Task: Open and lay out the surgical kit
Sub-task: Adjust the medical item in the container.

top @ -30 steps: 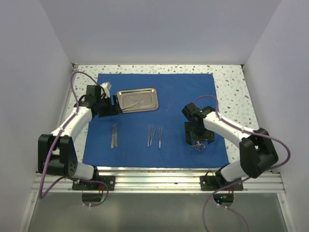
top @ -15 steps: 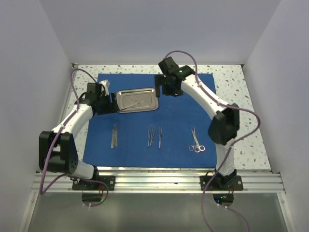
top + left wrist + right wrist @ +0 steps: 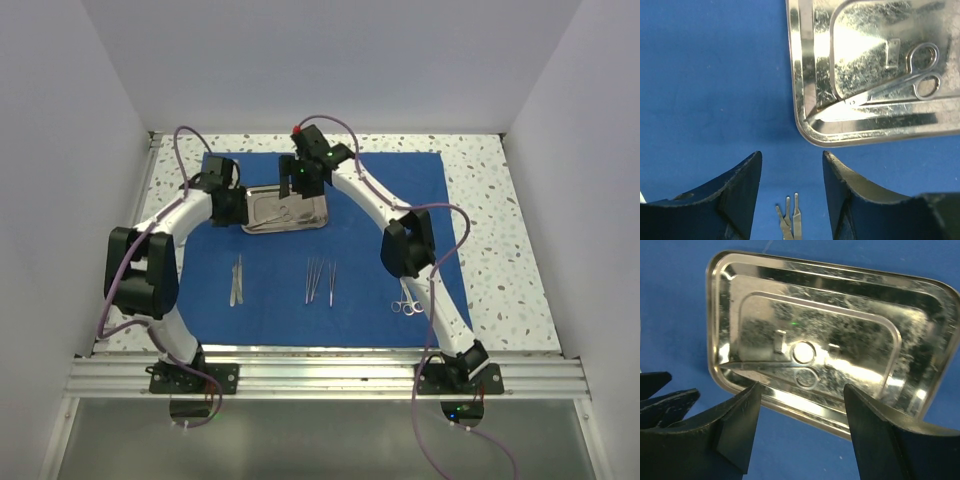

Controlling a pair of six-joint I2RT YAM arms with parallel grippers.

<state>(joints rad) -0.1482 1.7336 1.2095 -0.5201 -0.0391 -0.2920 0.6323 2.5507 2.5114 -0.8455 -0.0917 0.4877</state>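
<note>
Cloth wrap: opened out flat as a royal-blue sheet over the speckled counter.
Steel tray: set on the far left part of the sheet, with its shiny inside turned upward.
Ring-handled scissors: laid inside the tray, with the tips pointed into one corner.
Scalpel handles: laid on the near left of the sheet, well apart from the tray.
Tweezers: laid side by side near the middle of the sheet.
Second scissors: placed at the near right and partly hidden by the right arm.
Left arm: bent sharply at the elbow, with the wrist brought to the tray's left end.
Left fingers: released and spread apart. Only blue cloth and the ends of the scalpel handles are seen between them, and the tray's corner lies just beyond the tips.
Right arm pose: stretched far across the sheet, with the elbow raised and the wrist held over the tray's far edge.
Right fingers: released and spread wide, with the tray's rim framed between them. Nothing is grasped, and contact with the rim cannot be told.
</note>
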